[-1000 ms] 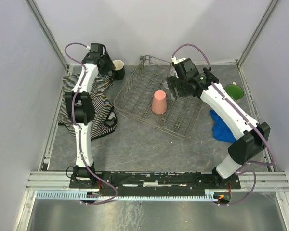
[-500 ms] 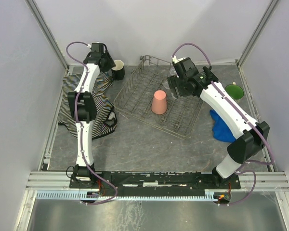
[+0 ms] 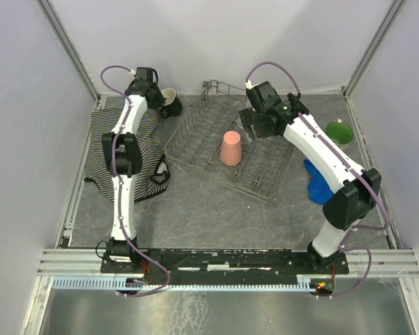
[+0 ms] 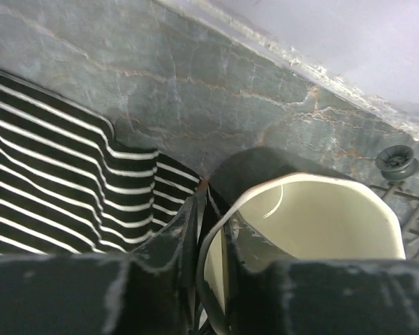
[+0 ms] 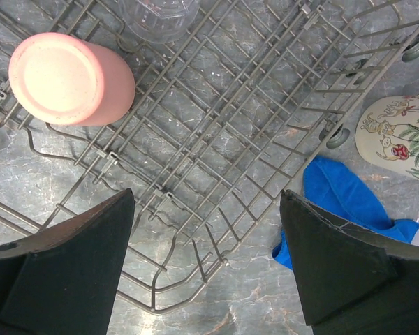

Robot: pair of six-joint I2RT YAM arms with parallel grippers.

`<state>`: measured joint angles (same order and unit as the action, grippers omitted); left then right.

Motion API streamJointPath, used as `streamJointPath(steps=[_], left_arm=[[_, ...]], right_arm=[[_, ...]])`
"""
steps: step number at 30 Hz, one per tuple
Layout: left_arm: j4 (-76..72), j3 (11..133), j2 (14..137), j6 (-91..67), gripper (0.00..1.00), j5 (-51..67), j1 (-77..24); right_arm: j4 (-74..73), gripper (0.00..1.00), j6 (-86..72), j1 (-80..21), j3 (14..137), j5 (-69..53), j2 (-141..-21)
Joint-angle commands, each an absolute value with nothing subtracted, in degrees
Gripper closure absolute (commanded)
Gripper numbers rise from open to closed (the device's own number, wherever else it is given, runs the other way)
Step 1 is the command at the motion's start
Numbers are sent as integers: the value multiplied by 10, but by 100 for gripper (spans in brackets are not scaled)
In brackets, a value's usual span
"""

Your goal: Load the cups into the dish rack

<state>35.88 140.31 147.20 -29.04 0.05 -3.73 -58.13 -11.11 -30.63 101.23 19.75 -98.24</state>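
Desk (image 3: pixel 216 209) carries dish rack (image 3: pixel 202 139) toward back. Salmon tumbler (image 3: pixel 231 148) upturned in rack, clear glass (image 5: pixel 160 17) near it, also in rack. Floral mug (image 5: pixel 398 136) on desk right of rack, by blue cloth (image 5: pixel 342 202). Black mug (image 4: pixel 314 209) on desk left of rack, just beside striped cloth (image 4: pixel 49 174). Left pincer (image 4: pixel 208 216) clamped across its wall (one finger inside, one outside). Probably rigid, weighty, glaze-slick: wall pinch suits, lift level. Right pincer (image 5: pixel 206 202) spread wide, empty, above rack.

The left gripper (image 4: pixel 209 209) has moved down and slightly right, to the black mug. Its jaws have drawn in on the wall of the black mug (image 4: pixel 314 216), one finger inside the rim and one outside. The right gripper (image 3: pixel 257 120) has shifted slightly leftward over the dish rack (image 3: pixel 195 136).
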Motion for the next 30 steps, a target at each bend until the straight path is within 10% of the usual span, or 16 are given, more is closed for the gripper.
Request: streamJointPath(steps=[1,30], left_arm=[[339,1431,1474,-304,87,-3,-39],[143,1265,1247,-595,97,300,14]], right_arm=[[-579,8,-108,-305,1048,200,-985],[-247,9,-257,-119,860,-535,-942]])
